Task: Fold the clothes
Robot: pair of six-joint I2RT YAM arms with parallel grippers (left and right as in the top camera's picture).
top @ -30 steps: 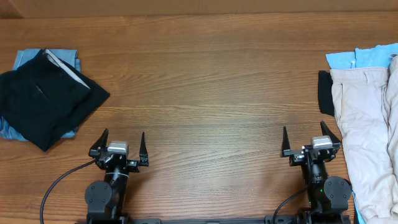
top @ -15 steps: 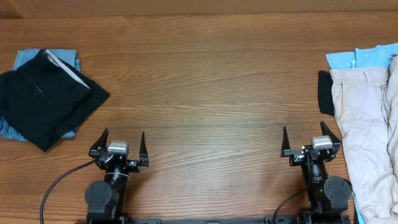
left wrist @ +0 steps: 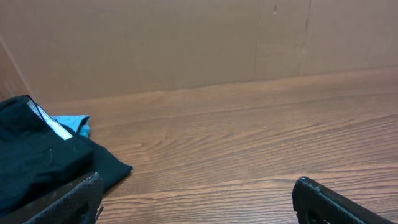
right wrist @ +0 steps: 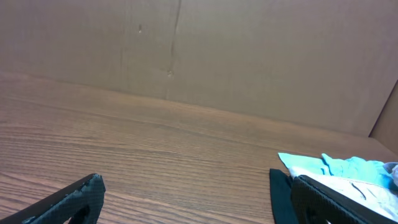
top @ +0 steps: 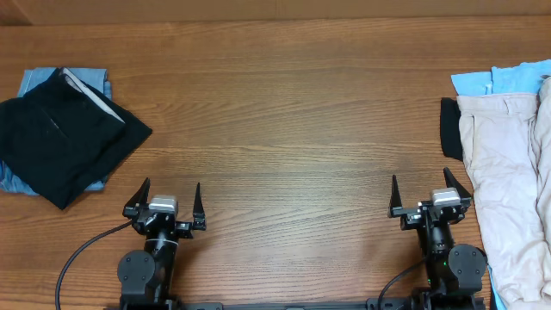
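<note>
Beige trousers (top: 504, 189) lying lengthwise front to back, waistband farthest away, just right of the right gripper (top: 421, 179), its jaws apart, left gripper (top: 170, 185) spread too

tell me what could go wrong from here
The pale beige fabric trousers overlap a light blue fabric garment and a small black cloth; the open right gripper may drag several together. The folded black fabric garment lies close to the open left gripper; a swing could muss it.

Beige trousers (top: 501, 176) run off the overhead view's right edge.
</note>
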